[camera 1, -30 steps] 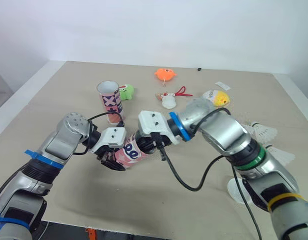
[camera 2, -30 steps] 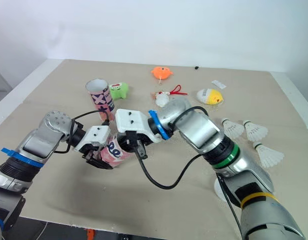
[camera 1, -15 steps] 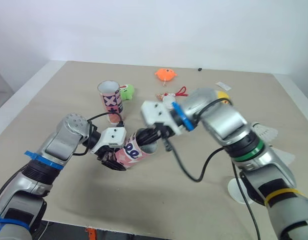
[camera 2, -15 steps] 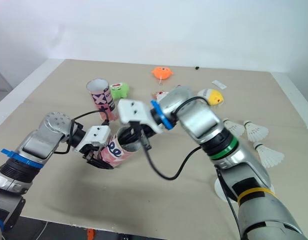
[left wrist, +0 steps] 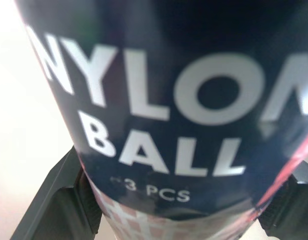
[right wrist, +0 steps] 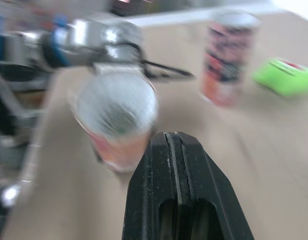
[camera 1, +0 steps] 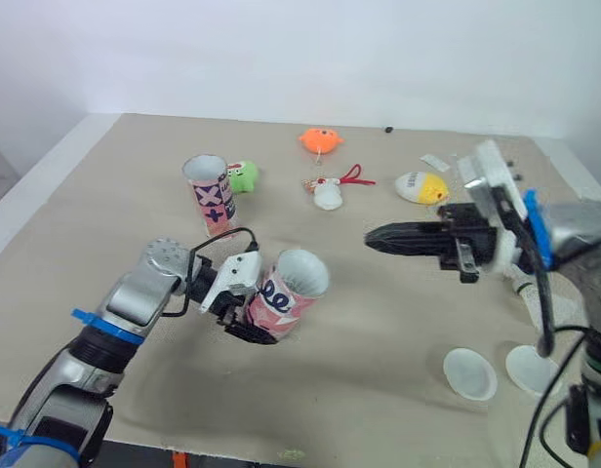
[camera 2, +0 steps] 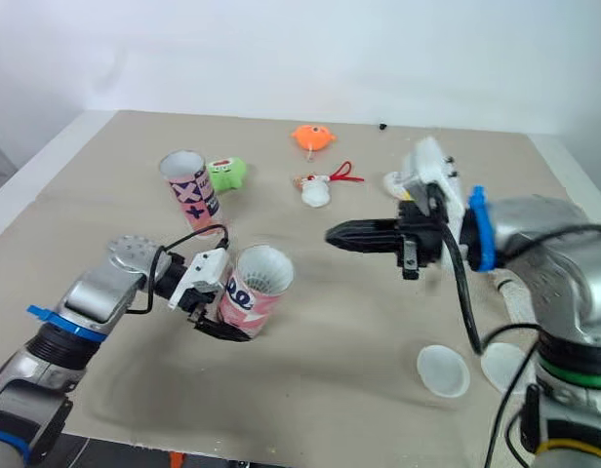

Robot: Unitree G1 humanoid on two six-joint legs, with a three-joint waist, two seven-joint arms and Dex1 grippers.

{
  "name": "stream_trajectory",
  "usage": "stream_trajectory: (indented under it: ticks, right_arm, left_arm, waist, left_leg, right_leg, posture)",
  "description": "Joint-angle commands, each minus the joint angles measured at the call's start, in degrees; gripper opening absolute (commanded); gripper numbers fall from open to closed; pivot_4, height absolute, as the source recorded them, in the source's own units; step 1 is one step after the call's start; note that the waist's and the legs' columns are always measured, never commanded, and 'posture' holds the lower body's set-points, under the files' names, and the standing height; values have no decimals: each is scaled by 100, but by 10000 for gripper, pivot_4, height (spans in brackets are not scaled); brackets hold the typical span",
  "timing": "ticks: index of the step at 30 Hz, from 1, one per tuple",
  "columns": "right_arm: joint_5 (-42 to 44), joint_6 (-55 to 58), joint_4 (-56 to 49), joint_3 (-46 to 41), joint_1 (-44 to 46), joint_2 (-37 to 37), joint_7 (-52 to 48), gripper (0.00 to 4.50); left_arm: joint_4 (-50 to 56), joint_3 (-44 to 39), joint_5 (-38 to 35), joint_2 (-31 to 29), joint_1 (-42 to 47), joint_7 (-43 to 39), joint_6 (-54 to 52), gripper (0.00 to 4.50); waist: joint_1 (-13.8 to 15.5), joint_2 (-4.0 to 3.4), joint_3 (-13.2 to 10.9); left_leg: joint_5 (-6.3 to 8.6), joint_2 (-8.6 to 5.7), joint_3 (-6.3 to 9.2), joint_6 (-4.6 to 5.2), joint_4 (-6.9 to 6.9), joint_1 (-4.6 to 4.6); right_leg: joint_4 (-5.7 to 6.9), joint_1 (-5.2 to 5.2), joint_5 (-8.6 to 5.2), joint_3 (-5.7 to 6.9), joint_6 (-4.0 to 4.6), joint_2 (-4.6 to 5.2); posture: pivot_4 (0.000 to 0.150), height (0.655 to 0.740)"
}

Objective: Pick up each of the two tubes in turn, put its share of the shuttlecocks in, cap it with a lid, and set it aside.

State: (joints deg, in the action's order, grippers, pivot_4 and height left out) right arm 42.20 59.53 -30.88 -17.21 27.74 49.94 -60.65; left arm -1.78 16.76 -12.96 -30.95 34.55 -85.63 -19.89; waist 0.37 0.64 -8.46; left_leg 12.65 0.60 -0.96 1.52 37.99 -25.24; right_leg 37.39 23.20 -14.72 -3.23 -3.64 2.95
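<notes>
My left gripper (camera 1: 250, 320) is shut on the lower end of a pink tube (camera 1: 287, 291), which tilts with its open white mouth facing up and right. In the left wrist view the tube's label (left wrist: 169, 115) sits between the fingers (left wrist: 56, 200). A second pink tube (camera 1: 210, 193) stands upright at the back left. My right gripper (camera 1: 375, 236) hangs above the table to the right of the held tube, shut with nothing in it. From the right wrist, the held tube's mouth (right wrist: 116, 107) shows beyond the closed fingertips (right wrist: 179, 150). Two white lids (camera 1: 469, 373) (camera 1: 530, 366) lie at the front right.
Small toys lie across the back of the table: an orange one (camera 1: 322, 141), a green one (camera 1: 244, 176) beside the standing tube, a white one with a red string (camera 1: 330, 193) and a yellow one (camera 1: 420, 186). A white tag (camera 1: 435, 163) lies near the yellow toy.
My right gripper has pulled back from the held tube's mouth and swung out to the right. The left arm has drawn the tube a little nearer and tipped it more upright.
</notes>
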Motion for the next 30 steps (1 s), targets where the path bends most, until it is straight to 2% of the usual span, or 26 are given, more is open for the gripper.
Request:
stream_trajectory:
  ticks: [1,6,10,15,18,19,20,21,24,25,26,30]
  right_arm:
    - [-73,-68,-627,-544,-676,207,427,261]
    - [80,-44,-943,-1066,-1411,508,673,261]
    - [43,-223,-998,-1229,-1861,865,498,261]
    - [-479,-856,-689,-910,-2336,1240,310,261]
    - [-874,-1245,-240,-696,-2480,1359,279,9775]
    - [-955,-1355,-154,-674,-2554,1407,210,13753]
    - [-1017,-1452,-100,-681,-2642,1448,147,21201]
    - [-1072,-1554,-64,-744,-2766,1502,35,22870]
    - [-1221,-1904,17,-1054,-3232,1679,-481,35031]
    - [-1248,-1976,39,-1107,-3383,1763,-698,40624]
    - [-1275,-2037,49,-1103,-3470,1837,-837,43672]
    - [-1892,-2675,353,-1102,-4002,2144,-1290,43672]
  left_arm:
    - [-374,-264,-257,362,70,185,645,34281]
    - [-1451,-488,-207,947,160,535,1889,34281]
    - [-1667,-427,-357,1234,125,373,2089,34281]
    - [-2027,-349,-438,1551,231,168,2025,34281]
    - [-2531,-279,-380,1777,249,64,2078,34281]
    - [-2633,-256,-352,1830,242,40,2107,34281]
    - [-2676,-228,-339,1876,212,3,2147,34281]
    - [-2687,-179,-306,1937,159,13,2192,34281]
    - [-2586,47,-209,2102,-23,35,2197,34281]
    - [-2587,111,-176,2147,-56,18,2242,34281]
    - [-2619,141,-152,2166,-61,-11,2283,34281]
    - [-2705,317,-16,2272,-116,-44,2530,34281]
  waist:
    - [-4,0,-3]
    - [-10,10,-11]
    - [-1,22,-18]
    - [-1,27,-21]
    - [-2,28,-22]
    - [-2,29,-22]
    - [-2,29,-23]
    - [-1,31,-24]
    - [1,29,-23]
    - [2,29,-22]
    - [8,29,-23]
    - [17,29,-22]
  left_leg:
    - [0,2,-4,0,2,2]
    - [-7,4,-5,-12,13,7]
    - [-10,7,-8,-12,22,7]
    - [-9,5,-9,-12,29,6]
    - [-10,8,-9,-12,35,8]
    - [-10,8,-8,-12,37,7]
    - [-10,8,-8,-12,38,7]
    - [-10,8,-8,-12,38,7]
    - [-9,10,-5,-12,36,5]
    - [-9,11,-6,-12,35,3]
    - [-9,11,-5,-11,35,3]
    - [-9,12,-5,-12,38,9]
  right_leg:
    - [0,0,0,-3,0,-2]
    - [-3,-9,6,-11,-6,-9]
    - [-6,-11,13,-13,-9,-12]
    - [-7,-14,17,-19,-17,-13]
    - [-9,-18,19,-22,-17,-24]
    - [-8,-19,20,-23,-19,-26]
    - [-9,-19,21,-30,-21,-29]
    - [-9,-19,21,-31,-21,-31]
    - [-9,-20,19,-40,-24,-38]
    - [-10,-18,19,-44,-24,-41]
    - [-10,-18,19,-46,-25,-41]
    - [-11,-24,24,-49,-26,-48]
  posture:
    - [1500,7400]
    - [1500,7400]
    - [1500,7400]
    - [1500,7400]
    - [1500,7400]
    - [1500,7400]
    - [1500,7400]
    - [1500,7400]
    - [1500,7400]
    - [1500,7400]
    - [1500,7400]
    - [1500,7400]
